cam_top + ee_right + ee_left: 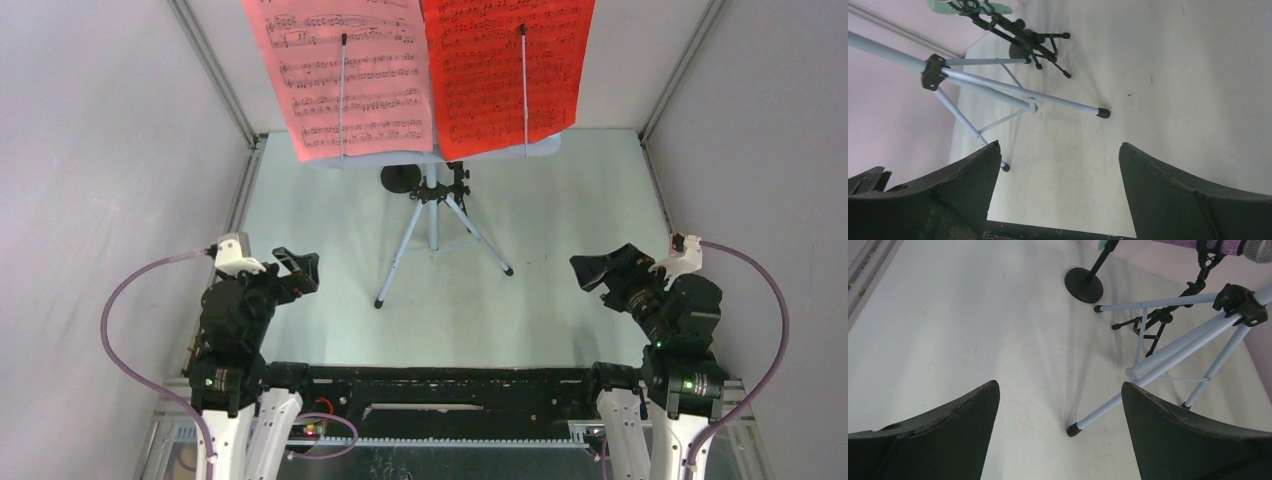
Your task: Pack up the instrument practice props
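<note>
A pink score sheet (pixel 345 75) and a red score sheet (pixel 510 70) rest side by side on the pale blue music desk (pixel 548 146), which stands on a blue-grey tripod (pixel 432 235) at the back centre. Behind the tripod stand a round-based black mic mount (pixel 1084 285) and a small three-legged one (pixel 1153 322). The glittery purple microphone (pixel 1208 244) lies in the three-legged mount; the mint microphone (pixel 943 6) shows at the top edge. My left gripper (pixel 300 268) and right gripper (pixel 595 268) hover open and empty, either side of the tripod and nearer than it.
Grey walls with metal corner rails (pixel 225 90) close in the pale tabletop (pixel 560 220) on the left, right and back. The tripod's near leg tip (pixel 1074 429) lies just ahead of my left fingers. The arms' black base bar (pixel 450 385) runs along the near edge.
</note>
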`<action>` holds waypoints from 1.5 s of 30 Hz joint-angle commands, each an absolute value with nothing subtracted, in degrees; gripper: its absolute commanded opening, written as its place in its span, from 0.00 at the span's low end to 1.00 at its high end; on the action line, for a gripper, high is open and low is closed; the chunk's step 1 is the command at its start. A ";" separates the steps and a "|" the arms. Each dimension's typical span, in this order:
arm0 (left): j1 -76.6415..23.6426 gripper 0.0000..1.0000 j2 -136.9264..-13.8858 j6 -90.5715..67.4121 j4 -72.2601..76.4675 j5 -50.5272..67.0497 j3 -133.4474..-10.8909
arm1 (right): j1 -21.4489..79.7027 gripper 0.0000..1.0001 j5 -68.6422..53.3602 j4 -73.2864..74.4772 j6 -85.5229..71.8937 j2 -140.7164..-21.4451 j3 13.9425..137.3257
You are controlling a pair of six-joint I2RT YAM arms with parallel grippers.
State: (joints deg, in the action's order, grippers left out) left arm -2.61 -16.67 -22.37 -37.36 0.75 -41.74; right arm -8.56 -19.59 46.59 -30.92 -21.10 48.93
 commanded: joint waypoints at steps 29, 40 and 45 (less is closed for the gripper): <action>-53.68 0.91 -26.18 -31.88 -40.77 -35.89 -53.94 | 73.64 0.93 28.42 27.21 -18.05 -40.64 62.00; -64.59 0.78 -36.17 -23.24 -41.93 -32.71 -75.44 | 75.63 0.92 17.94 33.97 -9.39 -53.65 84.28; -64.69 0.76 -39.66 -17.62 -42.71 -28.27 -85.90 | 75.59 0.93 19.18 32.94 -7.51 -56.77 90.39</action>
